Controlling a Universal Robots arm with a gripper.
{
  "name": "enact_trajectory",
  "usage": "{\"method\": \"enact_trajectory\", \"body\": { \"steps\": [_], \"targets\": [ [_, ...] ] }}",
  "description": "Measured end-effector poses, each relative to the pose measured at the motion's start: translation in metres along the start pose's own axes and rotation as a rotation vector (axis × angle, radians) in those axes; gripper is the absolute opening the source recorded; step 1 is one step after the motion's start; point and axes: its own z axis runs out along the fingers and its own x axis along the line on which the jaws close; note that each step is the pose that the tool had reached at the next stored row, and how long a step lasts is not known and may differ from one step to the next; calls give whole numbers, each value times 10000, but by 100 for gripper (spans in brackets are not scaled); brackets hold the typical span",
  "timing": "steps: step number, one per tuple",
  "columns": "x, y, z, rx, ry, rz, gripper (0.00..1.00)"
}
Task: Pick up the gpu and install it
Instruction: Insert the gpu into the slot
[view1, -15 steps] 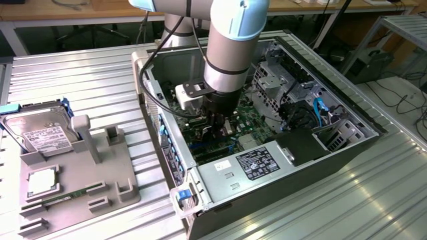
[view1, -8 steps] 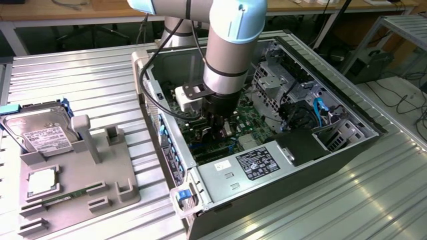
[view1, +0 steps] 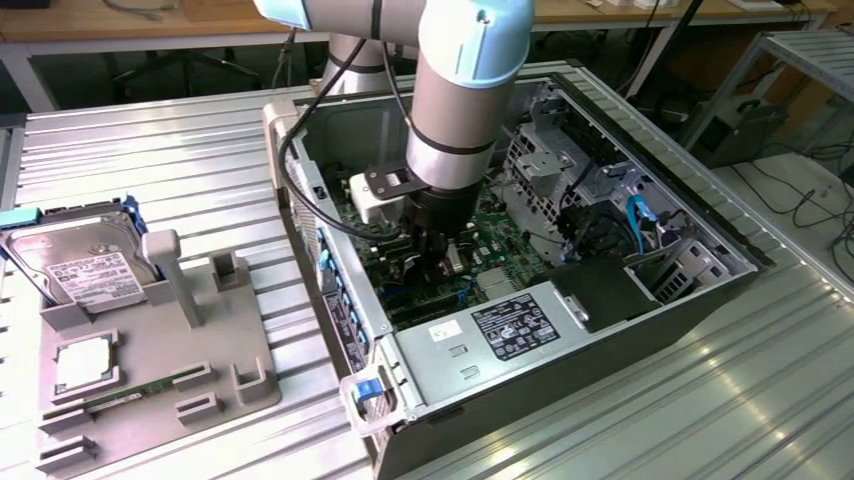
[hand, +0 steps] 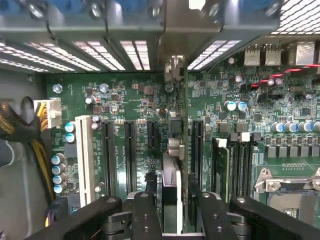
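Reaching down into the open computer case in the exterior view, my gripper sits at the frame's centre over the green motherboard, with the gpu edge-on beneath it. At nine o'clock, well apart, the hard drive stands in the grey holder. From the wrist view, my fingers are closed on the gpu, which stands upright on edge between them at six o'clock, running toward twelve among the black slots of the motherboard.
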Motion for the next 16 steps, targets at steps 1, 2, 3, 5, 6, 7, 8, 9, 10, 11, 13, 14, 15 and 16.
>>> {"method": "enact_trajectory", "body": {
  "steps": [1, 2, 3, 5, 6, 7, 8, 9, 10, 11, 13, 14, 15, 16],
  "targets": [
    [0, 0, -10, 8, -2, 0, 35],
    [-1, -1, -30, 18, -1, 0, 35],
    [-2, -2, -79, 42, 2, 0, 35],
    [-3, -5, -161, 76, 0, -1, 35],
    [-5, -7, -205, 92, 0, -1, 35],
    [-6, -8, -259, 108, 3, -1, 35],
    [-8, -10, -307, 122, 3, -2, 35],
    [-10, -11, -360, 144, 7, -1, 35],
    [-14, -12, -407, 171, 12, -1, 35],
    [-17, -13, -443, 188, 18, -2, 35],
    [-25, -15, -540, 242, 42, -4, 35],
    [-32, -11, -551, 282, 70, -6, 35],
    [-32, -11, -551, 283, 70, -6, 35],
    [-32, -11, -551, 283, 71, -7, 34]
  ]
}}
